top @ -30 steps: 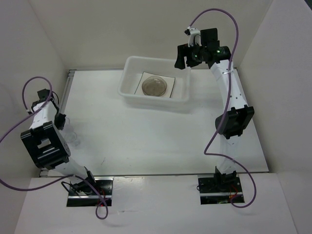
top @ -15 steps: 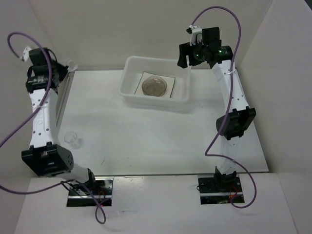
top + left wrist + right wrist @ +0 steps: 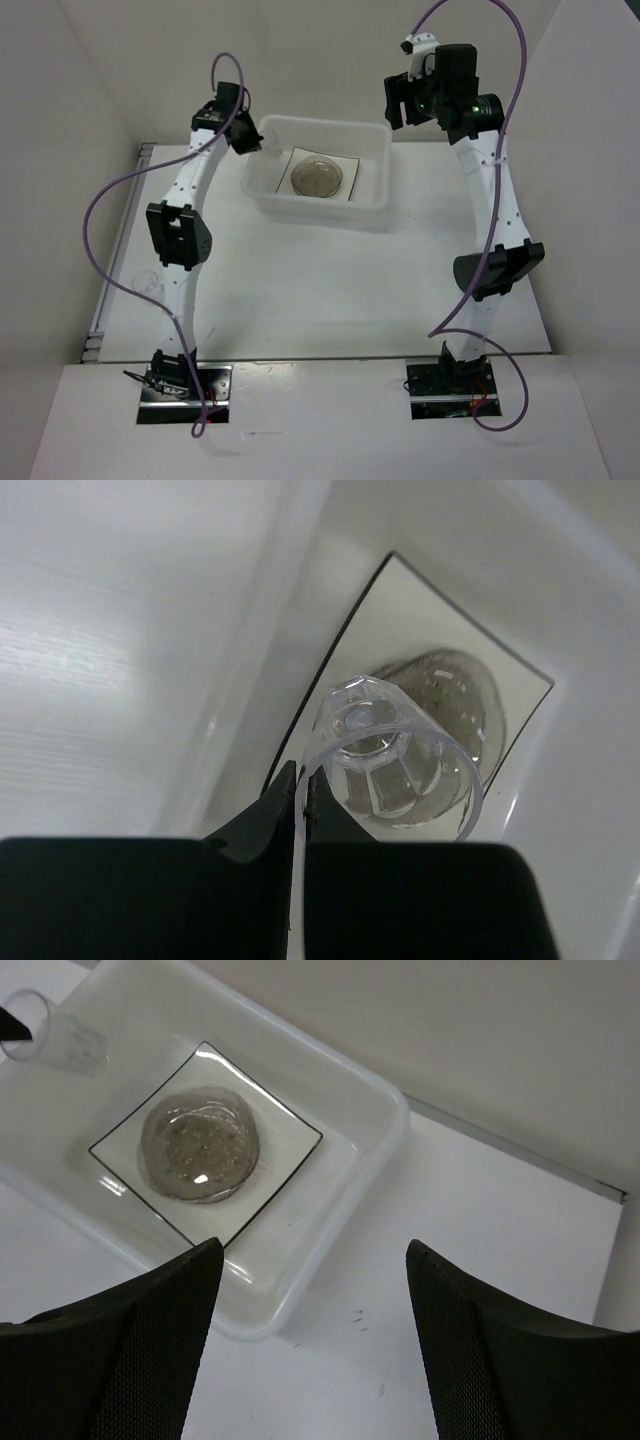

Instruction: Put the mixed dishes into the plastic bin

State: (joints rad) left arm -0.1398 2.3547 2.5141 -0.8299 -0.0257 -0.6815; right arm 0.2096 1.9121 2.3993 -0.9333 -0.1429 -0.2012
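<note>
In the top view, I saw the left gripper (image 3: 254, 142) over the edge of the bin (image 3: 330, 122). Its wrist view showed it pinching a cup (image 3: 395, 760) above the plate (image 3: 400, 620) and dish (image 3: 460, 695) inside. In the right wrist view, the right gripper (image 3: 312, 1250) hung wide open, empty.

Bin (image 3: 315, 208): translucent white plastic, smooth, soft sheen on rolled rim.
Plate (image 3: 283, 1143): white, glossy, thin dark edge line; material not certain.
Dish (image 3: 200, 1147): greyish translucent, glassy, speckled, bright highlight.
Cup (image 3: 395, 755): clear plastic look, glossy, faceted base, thin wall.
Table (image 3: 90, 660): white, matt, faint streaked grain.
Left gripper (image 3: 300, 785): fingers (image 3: 255, 820) black, matt, smooth.
Right gripper (image 3: 313, 1250): fingers (image 3: 130, 1350) black, matt, fine mesh-like texture.
Cable (image 3: 110, 200): purple, smooth sheath.
</note>
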